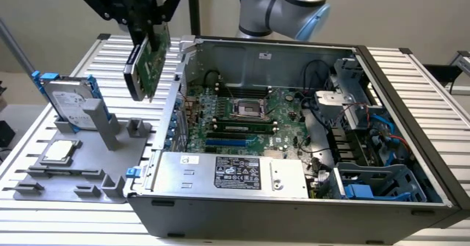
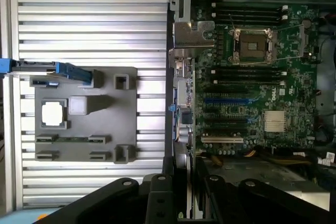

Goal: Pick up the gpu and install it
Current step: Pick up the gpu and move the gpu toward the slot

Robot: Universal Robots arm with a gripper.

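Green-faced, one gpu [image 1: 149, 64] hangs clamped in the one pincer [image 1: 145, 35] beside one open computer case [image 1: 257, 59].

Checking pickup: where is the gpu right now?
On the exterior view's left, the gpu hangs in the gripper, above the gray fixture, beside the open computer case.

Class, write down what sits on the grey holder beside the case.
A hard drive with blue rails stands upright on the grey holder; a square CPU chip lies flat in a pocket. The drive covers the slot holding it.
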